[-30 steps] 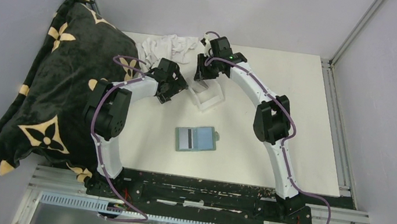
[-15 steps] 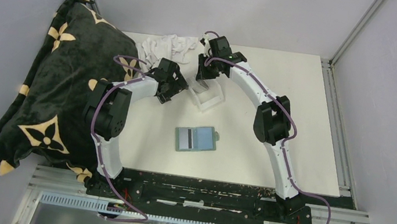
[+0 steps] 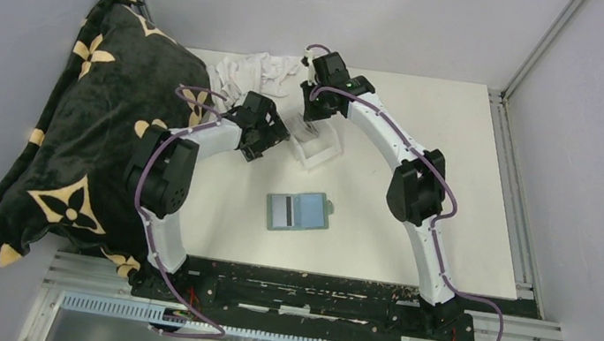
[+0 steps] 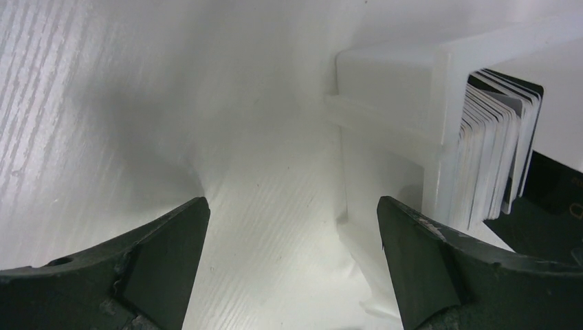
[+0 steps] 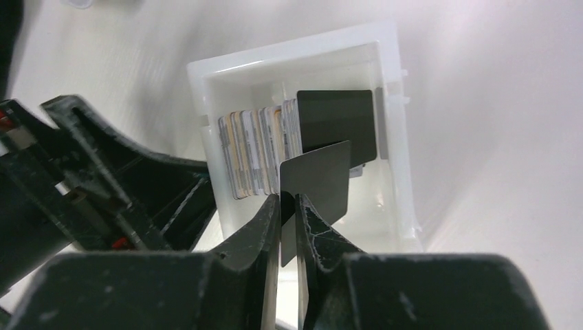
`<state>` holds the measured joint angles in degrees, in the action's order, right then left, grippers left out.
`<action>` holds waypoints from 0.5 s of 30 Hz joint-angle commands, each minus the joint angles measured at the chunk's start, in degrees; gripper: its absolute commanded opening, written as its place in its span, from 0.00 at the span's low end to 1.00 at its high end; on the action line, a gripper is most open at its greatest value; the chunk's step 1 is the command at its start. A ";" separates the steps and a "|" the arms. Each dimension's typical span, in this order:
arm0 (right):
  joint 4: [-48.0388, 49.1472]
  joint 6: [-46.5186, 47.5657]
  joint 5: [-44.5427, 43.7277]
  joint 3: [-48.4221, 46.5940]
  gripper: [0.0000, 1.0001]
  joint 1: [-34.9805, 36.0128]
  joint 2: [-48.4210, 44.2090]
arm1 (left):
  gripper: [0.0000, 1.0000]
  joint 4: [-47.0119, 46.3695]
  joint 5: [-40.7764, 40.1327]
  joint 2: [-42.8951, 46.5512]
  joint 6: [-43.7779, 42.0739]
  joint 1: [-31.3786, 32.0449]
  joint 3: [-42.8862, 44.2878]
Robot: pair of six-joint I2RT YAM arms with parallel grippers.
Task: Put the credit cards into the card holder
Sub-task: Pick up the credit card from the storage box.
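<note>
A white plastic tray (image 5: pixel 289 63) holds a row of upright credit cards (image 5: pixel 258 148), with a dark one (image 5: pixel 337 124) at the end. My right gripper (image 5: pixel 289 199) is above the tray, shut on the lower corner of a grey credit card (image 5: pixel 320 175) that sits higher than the rest. My left gripper (image 4: pixel 292 220) is open and empty on the table just left of the tray (image 4: pixel 385 89), the cards (image 4: pixel 491 151) showing at its side. The card holder (image 3: pixel 310 212) lies open mid-table, with a dark-striped card (image 3: pixel 279 211) on its left half.
A black blanket with tan flower marks (image 3: pixel 81 131) is heaped along the table's left side. A crumpled white cloth (image 3: pixel 250 70) lies behind the left gripper (image 3: pixel 272 138). Metal frame rails run along the near edge and the right side.
The right gripper's jaws have closed on the grey card and the wrist has risen slightly. The left arm has barely moved.
</note>
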<state>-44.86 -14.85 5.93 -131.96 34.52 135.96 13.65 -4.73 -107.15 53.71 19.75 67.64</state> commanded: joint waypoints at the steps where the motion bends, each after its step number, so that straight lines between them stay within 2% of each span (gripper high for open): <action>1: -0.57 1.69 -5.76 -1.49 0.01 -0.30 -4.33 | 0.99 -0.02 -1.24 6.10 -3.18 0.29 -0.91; 10: -1.54 3.10 -9.94 1.06 0.01 -1.45 -10.66 | 0.99 -3.16 -1.60 15.74 -4.50 0.29 -5.36; 15: 1.55 2.82 -10.70 9.68 0.01 -1.98 -17.94 | 1.00 -6.16 1.08 21.43 -4.48 0.37 -7.74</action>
<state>-46.52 -12.51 -2.83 -126.69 32.60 126.67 12.03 -5.39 -90.67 52.16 19.90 60.99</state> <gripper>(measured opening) 0.014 0.994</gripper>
